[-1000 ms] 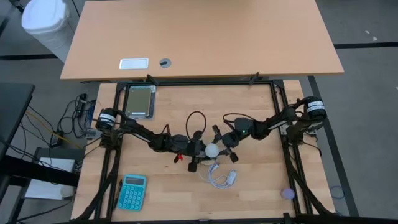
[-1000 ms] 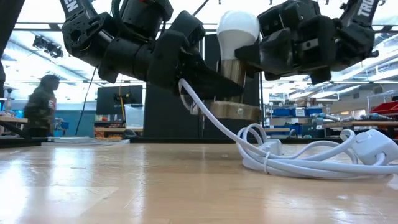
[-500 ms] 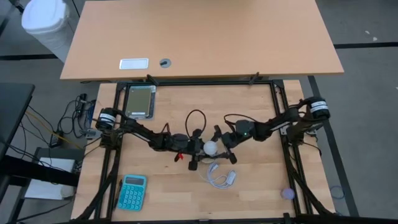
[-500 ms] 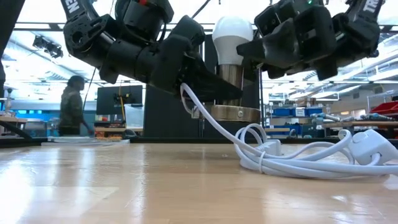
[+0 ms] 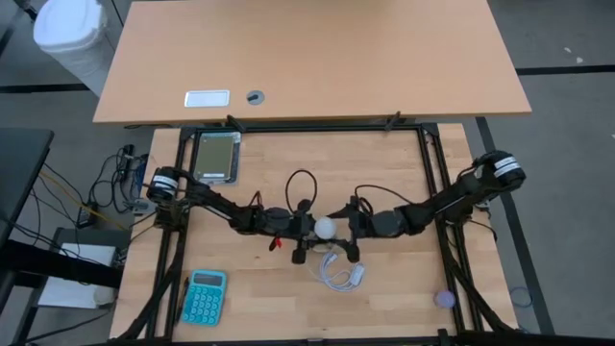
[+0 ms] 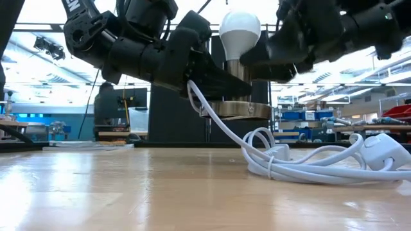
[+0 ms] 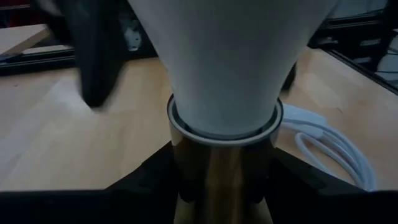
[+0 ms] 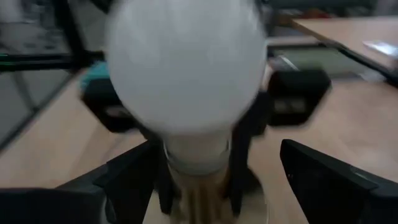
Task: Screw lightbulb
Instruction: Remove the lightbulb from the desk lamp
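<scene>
The white lightbulb stands upright with its narrow base in the top of a brass socket. The socket has a round disc foot. My left gripper comes from the table's left and is shut on the socket. My right gripper is on the bulb's right side and open. Its two fingers stand on either side of the bulb's neck without touching it. My left gripper pinches the socket's brass stem between its two fingers, just under the bulb's collar. The fingers come nearly level from the table's left. The socket stands upright and is lifted clear of the table, and its white cord hangs slack down to the wood.
The rest of the white cord, with its switch, lies coiled near the grippers. A teal calculator lies at the near left, a silver tray at the far left, and a small purple thing at the near right.
My right gripper has opened and let go of the lightbulb. It has rolled and moved only slightly. The bulb and the socket stay upright in my left gripper's hold.
</scene>
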